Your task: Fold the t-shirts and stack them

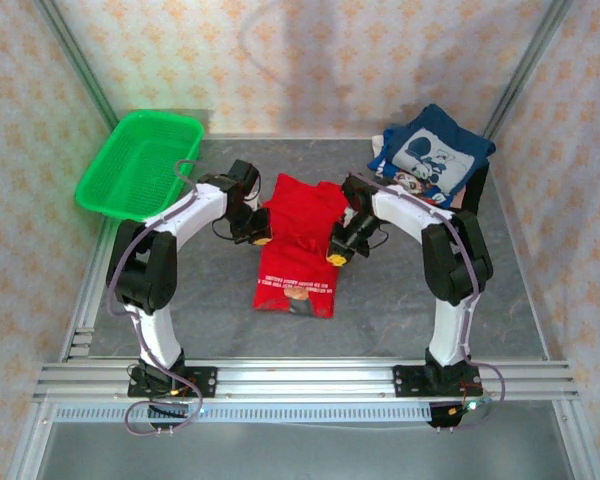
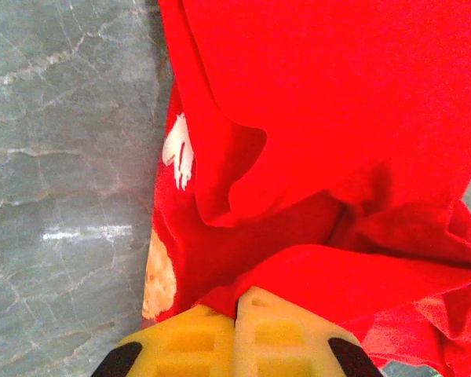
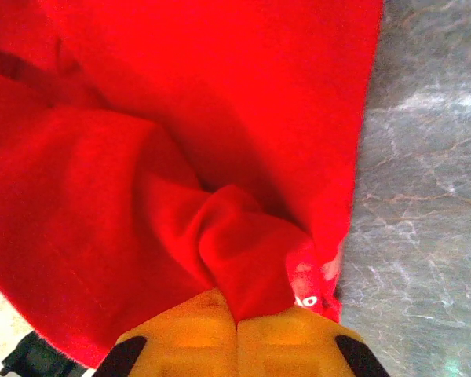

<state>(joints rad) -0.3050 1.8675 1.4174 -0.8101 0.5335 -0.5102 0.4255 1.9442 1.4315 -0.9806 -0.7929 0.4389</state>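
Note:
A bright red t-shirt (image 1: 298, 245) lies partly folded in the middle of the grey table, print side showing near its front hem. My left gripper (image 1: 260, 238) pinches its left edge; in the left wrist view the yellow fingers (image 2: 196, 338) are shut on a fold of the red t-shirt (image 2: 314, 118). On the shirt's right edge my right gripper (image 1: 337, 256) is shut the same way, with red cloth (image 3: 180, 118) bunched between its fingers (image 3: 294, 338). A navy t-shirt (image 1: 435, 152) with white cartoon print tops a pile at the back right.
A green plastic basket (image 1: 140, 160) stands at the back left, overhanging the table edge. Bare grey tabletop (image 1: 380, 310) lies in front of and beside the red shirt. Patterned walls close in the back and sides.

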